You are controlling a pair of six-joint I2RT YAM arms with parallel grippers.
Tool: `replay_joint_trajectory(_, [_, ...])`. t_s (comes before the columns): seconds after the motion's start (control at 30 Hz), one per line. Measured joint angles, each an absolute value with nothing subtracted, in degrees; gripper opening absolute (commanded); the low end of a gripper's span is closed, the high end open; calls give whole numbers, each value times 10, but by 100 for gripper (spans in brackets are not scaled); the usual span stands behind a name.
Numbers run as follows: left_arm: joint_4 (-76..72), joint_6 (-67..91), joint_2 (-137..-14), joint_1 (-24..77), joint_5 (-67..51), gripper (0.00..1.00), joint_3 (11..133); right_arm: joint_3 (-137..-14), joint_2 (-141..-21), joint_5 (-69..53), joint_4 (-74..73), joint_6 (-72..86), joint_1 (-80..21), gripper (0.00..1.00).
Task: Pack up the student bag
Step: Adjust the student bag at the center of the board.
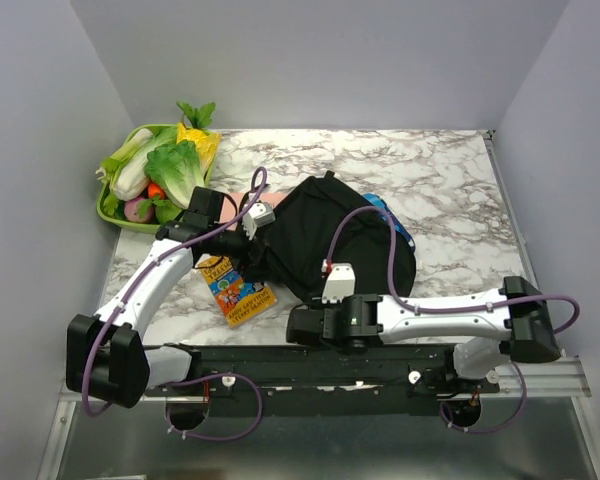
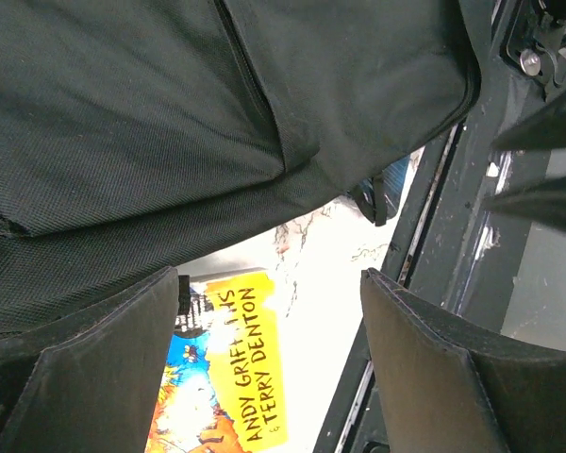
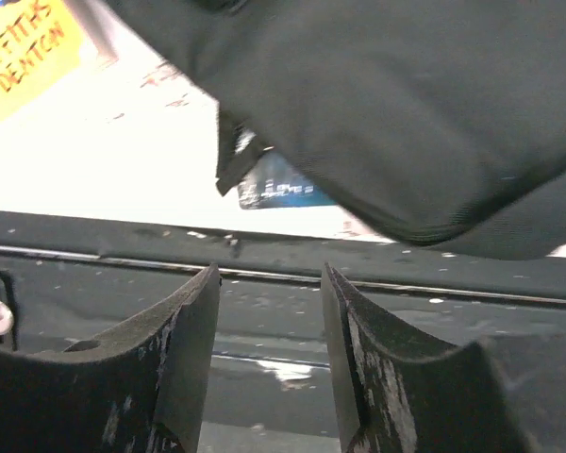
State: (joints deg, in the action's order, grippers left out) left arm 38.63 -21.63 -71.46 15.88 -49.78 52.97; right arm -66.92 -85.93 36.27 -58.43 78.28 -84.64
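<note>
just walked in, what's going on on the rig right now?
Two arms are at a floppy black fabric backpack lying mid-table. The left gripper is at the bag's left edge and the right gripper at its near edge, both open and holding nothing. A yellow paperback book lies on the marble table beside the bag, not yet packed. A blue patterned case pokes out on the bag's right.

A thin yellow-and-blue paperback book carries the only legible print. In the left wrist view, dark capitals on its yellow band read "ANDY GRIFFITHS & TERRY DENTON". The right wrist view shows a corner of the book with only "FFITHS" over "DENTON". From above, the book's title is too small to read.
</note>
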Motion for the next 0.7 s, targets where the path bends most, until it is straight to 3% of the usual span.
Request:
replay_joint_trajectory(0.3, [384, -216, -703, 159, -498, 83, 530, -692, -953, 301, -508, 830, -848, 52])
replay_joint_trajectory(0.57, [390, -216, -684, 151, -500, 83, 530, -692, -974, 311, -507, 920, -847, 39])
replay_joint_trajectory(0.7, [394, -221, -678, 143, -501, 83, 530, -692, -995, 321, -520, 950, -843, 38])
